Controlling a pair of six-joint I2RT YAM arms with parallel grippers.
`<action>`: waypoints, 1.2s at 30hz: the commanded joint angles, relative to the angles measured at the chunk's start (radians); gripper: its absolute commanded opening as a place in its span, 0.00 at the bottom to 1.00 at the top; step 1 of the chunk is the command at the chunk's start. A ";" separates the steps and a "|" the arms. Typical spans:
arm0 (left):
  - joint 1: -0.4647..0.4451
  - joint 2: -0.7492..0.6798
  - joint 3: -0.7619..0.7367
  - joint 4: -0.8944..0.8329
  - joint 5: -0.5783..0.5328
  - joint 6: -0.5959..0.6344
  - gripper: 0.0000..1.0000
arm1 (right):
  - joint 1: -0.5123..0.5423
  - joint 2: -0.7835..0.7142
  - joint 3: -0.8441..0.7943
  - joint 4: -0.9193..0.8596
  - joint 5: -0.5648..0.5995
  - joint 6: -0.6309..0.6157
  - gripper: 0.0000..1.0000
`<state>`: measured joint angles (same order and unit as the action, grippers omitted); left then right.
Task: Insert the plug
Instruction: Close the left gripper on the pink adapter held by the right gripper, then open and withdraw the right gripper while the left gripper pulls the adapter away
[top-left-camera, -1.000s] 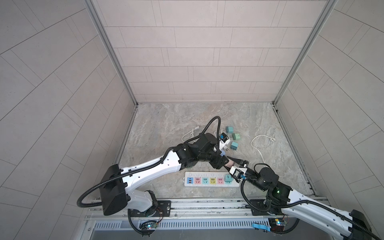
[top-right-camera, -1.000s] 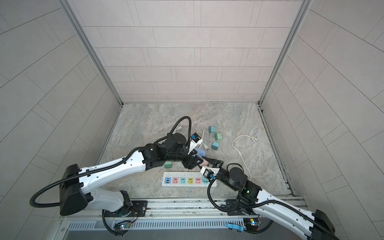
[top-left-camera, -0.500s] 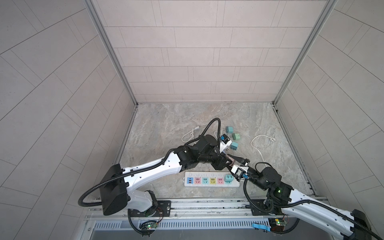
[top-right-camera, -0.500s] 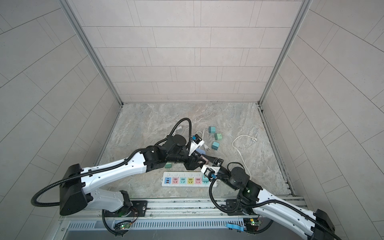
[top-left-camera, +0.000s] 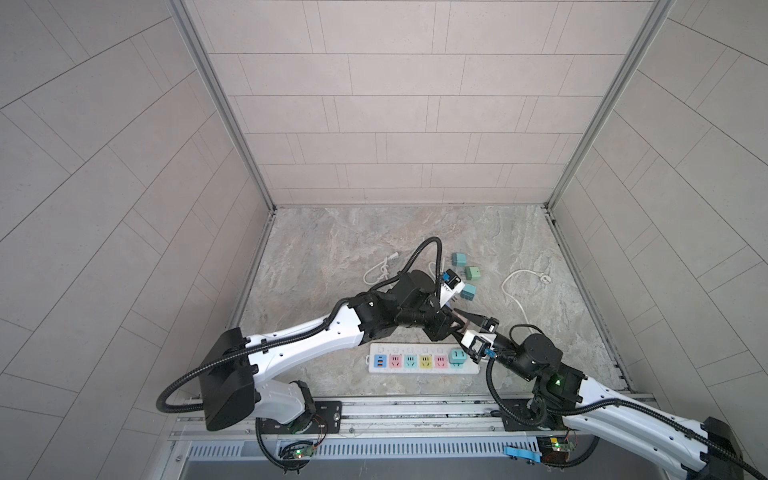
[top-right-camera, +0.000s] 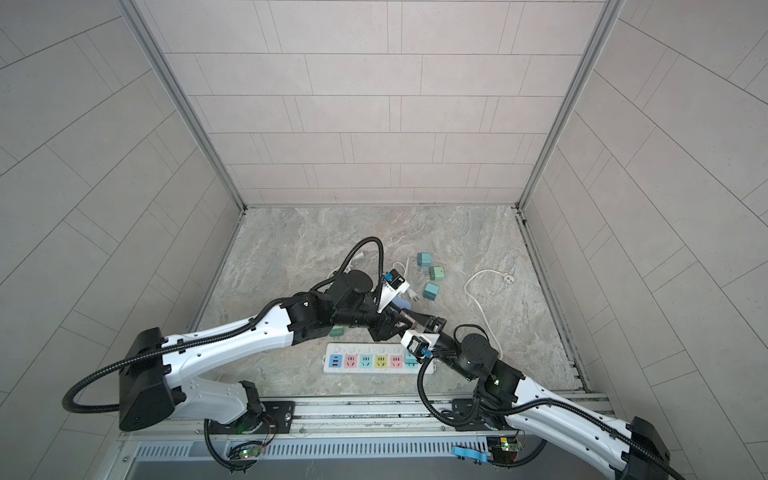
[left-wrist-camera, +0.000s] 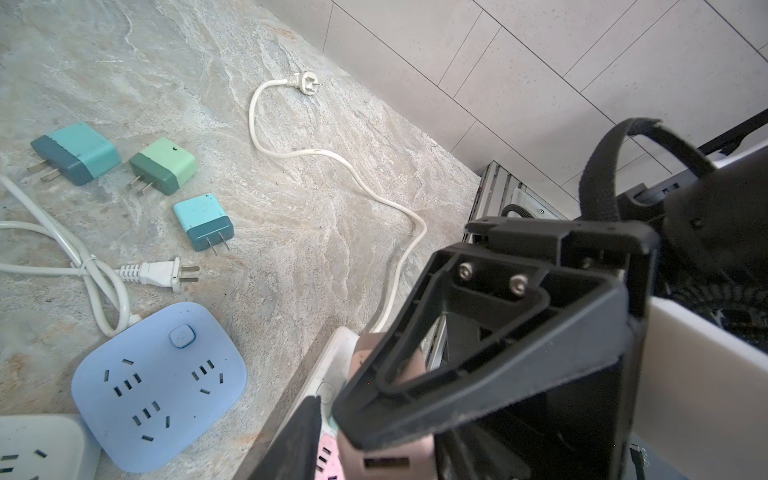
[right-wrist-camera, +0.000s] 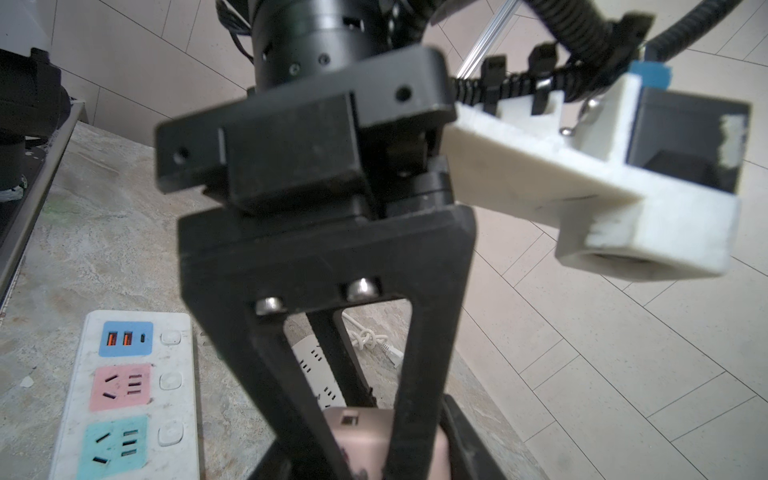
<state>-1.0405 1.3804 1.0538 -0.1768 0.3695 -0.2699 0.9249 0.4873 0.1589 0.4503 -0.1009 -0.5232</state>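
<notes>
Near-right on the tabletop (top-left-camera: 332, 249), both arms converge over the right end of the power strip (top-left-camera: 415, 351).

- Strip's long axis runs left–right. A teal plug (top-left-camera: 457, 357) sits in its rightmost socket; the coloured sockets to its left are free.
- Left arm reaches in from near left, passing just far of the strip. Right arm comes in from near right.
- Right gripper (top-left-camera: 467, 323) is clamped on the pink plug (top-left-camera: 460, 321), a finger on each side.
- Left gripper (top-left-camera: 454, 328) meets it head-on from the left. Its fingers (right-wrist-camera: 419, 374) straddle the same plug, but I can't tell whether they pinch it or only flank it.
- Pink plug is off the table, just above and slightly far of the strip's right end, roughly over the occupied socket.
- So the target lies left and down from the fingers. The nearest free one is the pink socket (top-left-camera: 440, 361), just left of the teal plug.
- USB port face (right-wrist-camera: 350, 422) shows in both wrist views. Prongs are hidden, so I can't tell which way they point.

My read: confirm the prongs face down, then shift left along the strip and press. Left arm looks better placed for that side.
</notes>
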 joint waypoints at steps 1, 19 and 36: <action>-0.004 -0.004 -0.012 0.002 0.014 0.006 0.43 | 0.010 0.003 0.046 0.074 -0.012 0.001 0.00; 0.014 -0.040 -0.035 -0.019 -0.035 0.051 0.06 | 0.011 -0.016 0.074 -0.033 0.086 0.046 1.00; 0.026 -0.407 -0.183 -0.293 -0.459 0.242 0.00 | -0.318 -0.050 0.026 -0.151 0.426 0.574 1.00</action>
<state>-1.0111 0.9939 0.9012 -0.3912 -0.0013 -0.1013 0.7204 0.4843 0.1875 0.3328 0.2169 -0.2272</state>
